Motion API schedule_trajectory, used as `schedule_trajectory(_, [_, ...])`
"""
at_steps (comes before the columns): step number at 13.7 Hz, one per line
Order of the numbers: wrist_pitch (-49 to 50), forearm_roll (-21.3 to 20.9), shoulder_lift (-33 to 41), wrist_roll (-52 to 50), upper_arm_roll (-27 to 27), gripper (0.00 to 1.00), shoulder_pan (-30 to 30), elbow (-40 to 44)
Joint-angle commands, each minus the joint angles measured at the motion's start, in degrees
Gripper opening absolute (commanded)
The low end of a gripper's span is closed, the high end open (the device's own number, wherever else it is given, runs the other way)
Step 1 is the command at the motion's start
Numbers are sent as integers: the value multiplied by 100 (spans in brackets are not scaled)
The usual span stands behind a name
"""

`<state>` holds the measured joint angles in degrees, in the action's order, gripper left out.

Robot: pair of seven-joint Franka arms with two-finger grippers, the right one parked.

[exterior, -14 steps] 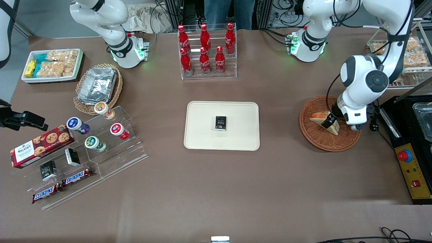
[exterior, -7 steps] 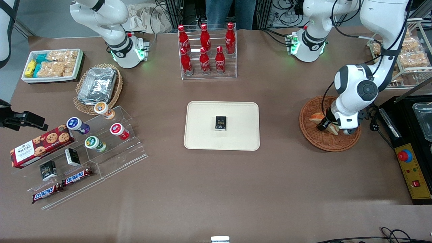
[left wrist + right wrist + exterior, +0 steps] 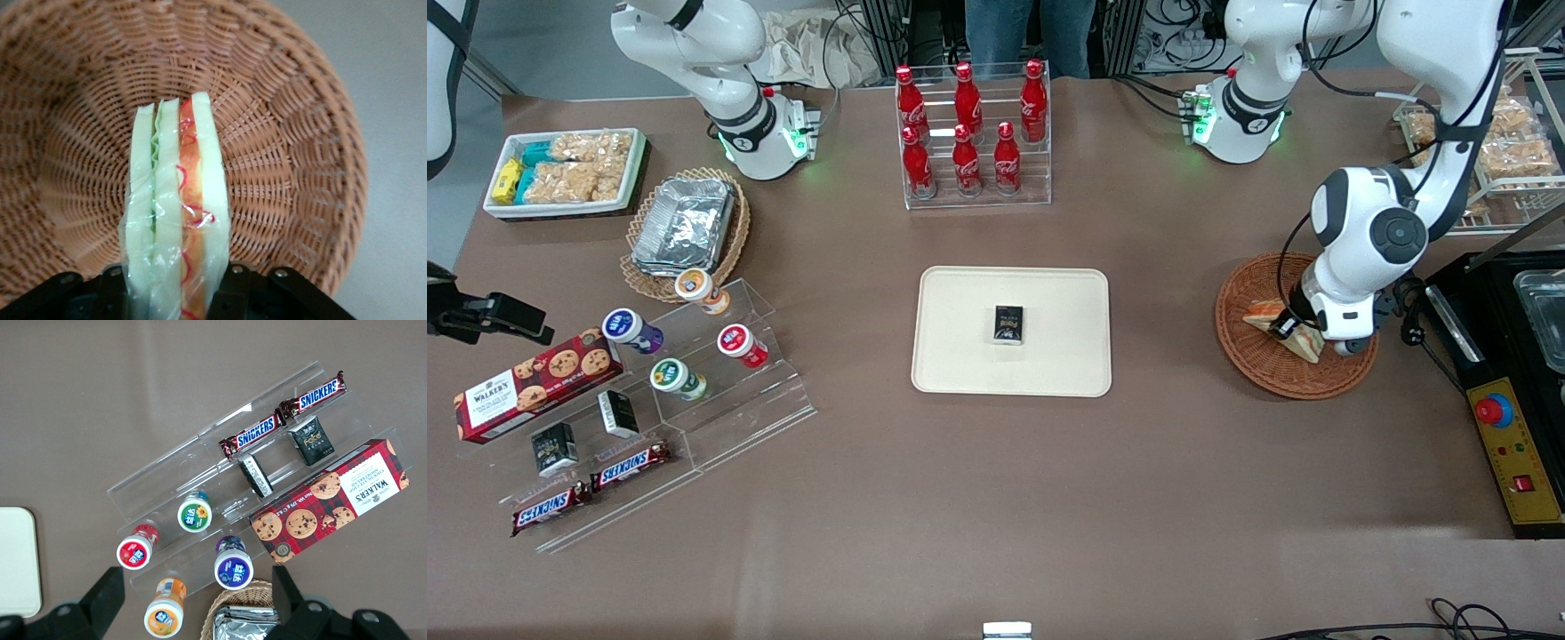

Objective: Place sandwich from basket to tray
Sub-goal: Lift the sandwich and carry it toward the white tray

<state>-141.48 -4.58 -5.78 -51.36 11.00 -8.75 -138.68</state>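
The sandwich point(image 3: 1270, 314) is a plastic-wrapped wedge of white bread with orange and green filling, standing on edge in the round reddish-brown wicker basket point(image 3: 1263, 369) toward the working arm's end of the table. My gripper point(image 3: 1288, 329) is low in the basket, shut on the sandwich. In the left wrist view the black fingers point(image 3: 237, 283) press both bread faces of the sandwich point(image 3: 177, 200), and the basket's weave point(image 3: 287, 133) lies underneath. The cream tray point(image 3: 960, 356) sits at the table's middle, apart from the basket.
A small dark box point(image 3: 1008, 324) lies on the tray's middle. A rack of red cola bottles point(image 3: 971, 133) stands farther from the front camera than the tray. A black unit with a red button point(image 3: 1507, 427) is beside the basket. Snack displays point(image 3: 649, 391) fill the parked arm's end.
The working arm's wrist has settled lower over the basket. The sandwich has stayed about where it was, between the fingers.
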Motion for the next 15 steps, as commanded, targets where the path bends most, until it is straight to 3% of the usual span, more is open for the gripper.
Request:
schedule_trajectory(1, [1083, -8, 797, 301, 261, 0, 22, 374])
schedule_trajectory(4, [3164, 27, 422, 608, 963, 0, 101, 2234])
schedule_trajectory(6, [3740, 27, 105, 1063, 1455, 0, 110, 3020])
schedule_trajectory(10, [3225, -130, -203, 1356, 2379, 0, 197, 3084])
schedule_trajectory(15, [2276, -210, -950, 1681, 2460, 0, 926, 2918])
